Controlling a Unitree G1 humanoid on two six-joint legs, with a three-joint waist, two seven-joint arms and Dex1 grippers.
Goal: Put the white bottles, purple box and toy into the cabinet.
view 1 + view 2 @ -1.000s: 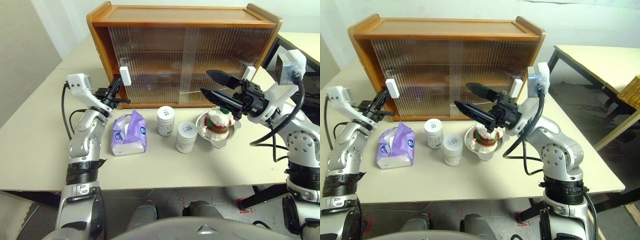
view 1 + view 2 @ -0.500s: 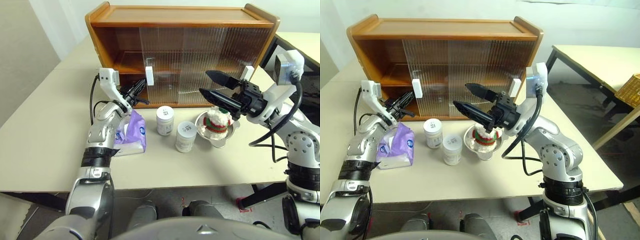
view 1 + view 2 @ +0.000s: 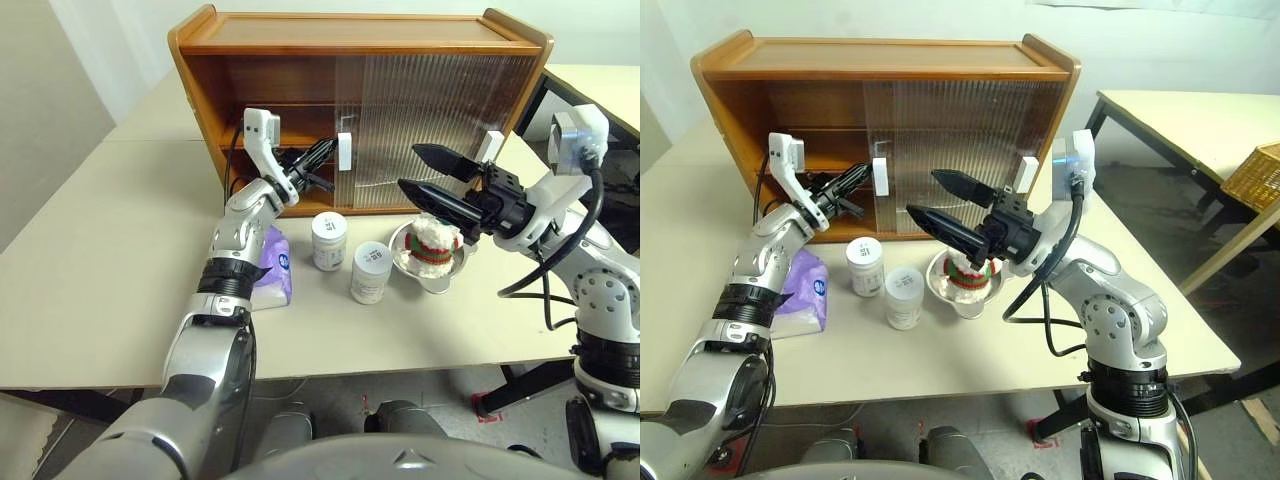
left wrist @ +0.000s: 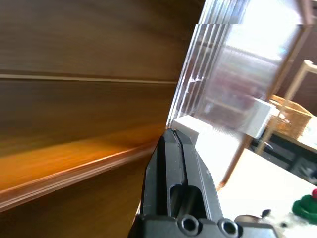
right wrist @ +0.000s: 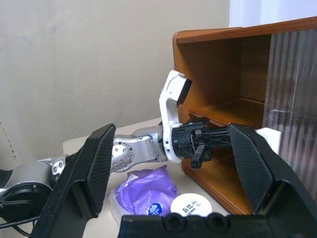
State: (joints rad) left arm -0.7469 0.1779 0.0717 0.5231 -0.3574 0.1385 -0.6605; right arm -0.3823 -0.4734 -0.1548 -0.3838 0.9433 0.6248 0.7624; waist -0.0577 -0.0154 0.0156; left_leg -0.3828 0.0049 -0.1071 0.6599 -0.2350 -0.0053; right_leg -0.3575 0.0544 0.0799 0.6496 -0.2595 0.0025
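The cabinet (image 3: pixel 360 105) stood at the far side of the surface (image 3: pixel 110 260), and its left half was open, so both wooden shelves showed there. The ribbed sliding door (image 3: pixel 430 125) covered the right half. The white handle (image 3: pixel 344 152) of the door was at the middle of the cabinet front.

In front of the cabinet, two white bottles stood upright: one bottle (image 3: pixel 330 240) was nearer to the cabinet, and the second bottle (image 3: pixel 371 273) was at about 4 o'clock from it, just beside it. The purple box (image 3: pixel 272 272) lay at 9 o'clock from the first bottle and was partly hidden behind the left arm. The toy (image 3: pixel 434 243) sat in a steel bowl (image 3: pixel 437 276) at 3 o'clock from the bottles.

The left gripper (image 3: pixel 325 152) had its fingers pressed together with nothing between them, and its tip was against the white handle, in front of the open part of the lower shelf. The right gripper (image 3: pixel 428 172) had its fingers wide apart and held nothing; it hung above the toy and pointed toward 9 o'clock. It was between the camera and the closed door, so it hid a part of the door.

At 3 o'clock, behind the right arm, there was another table (image 3: pixel 1180 115) with a wicker basket (image 3: pixel 1252 172) on it.
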